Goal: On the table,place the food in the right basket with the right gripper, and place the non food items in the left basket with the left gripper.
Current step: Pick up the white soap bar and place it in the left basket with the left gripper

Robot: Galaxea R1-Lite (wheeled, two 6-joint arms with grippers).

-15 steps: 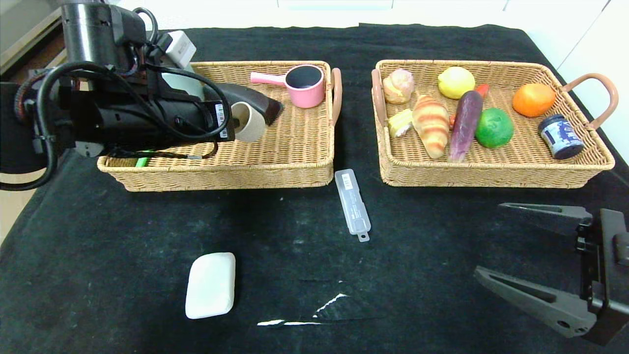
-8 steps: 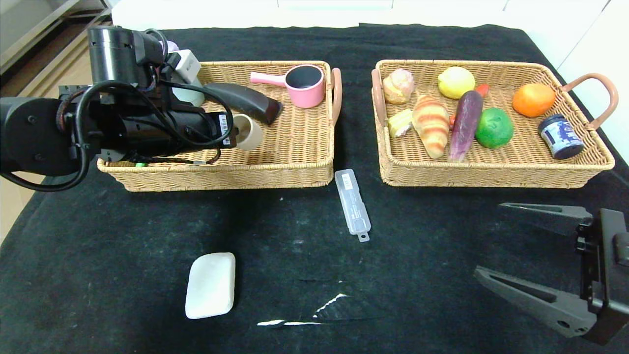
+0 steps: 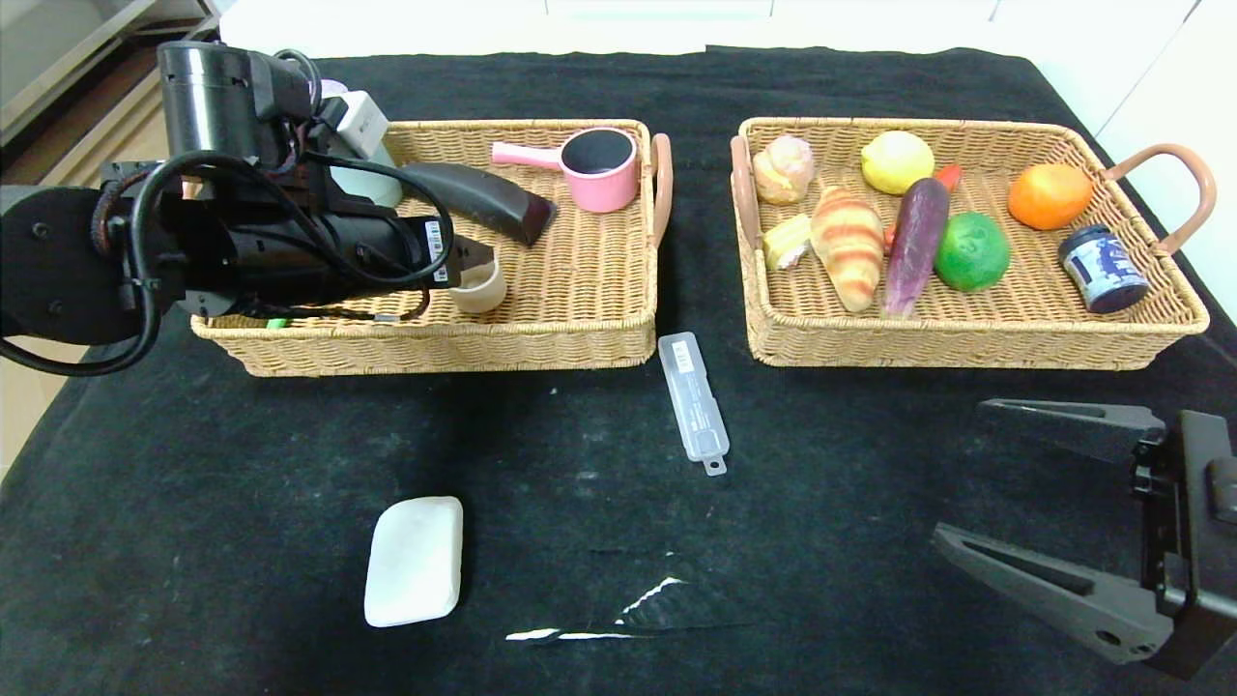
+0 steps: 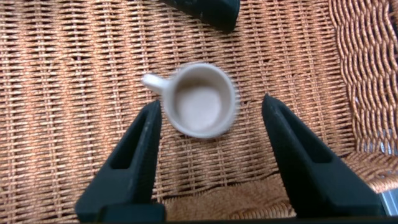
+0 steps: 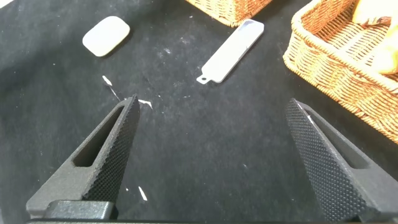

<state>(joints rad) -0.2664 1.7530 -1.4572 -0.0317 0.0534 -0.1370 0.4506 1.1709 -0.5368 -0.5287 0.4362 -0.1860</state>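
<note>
My left gripper (image 3: 474, 259) hangs open over the left basket (image 3: 435, 346). A small beige cup (image 4: 199, 99) lies loose on the wicker between its fingers, touching neither; it also shows in the head view (image 3: 480, 288). A white soap-like bar (image 3: 415, 560) and a clear plastic case (image 3: 693, 398) lie on the black cloth in front of the baskets. My right gripper (image 3: 976, 483) is open and empty above the cloth at the front right. The right basket (image 3: 966, 338) holds a croissant (image 3: 848, 245), a lime, a lemon, an orange and other food.
The left basket also holds a pink saucepan (image 3: 599, 166) and a dark curved object (image 3: 483, 198). White slits show in the cloth near the front. A blue jar (image 3: 1102, 268) sits in the right basket. The table's right edge is close to my right arm.
The left gripper has let go of the beige cup, which dropped onto the basket floor. The left arm has drawn back a little. The right arm has not moved.
</note>
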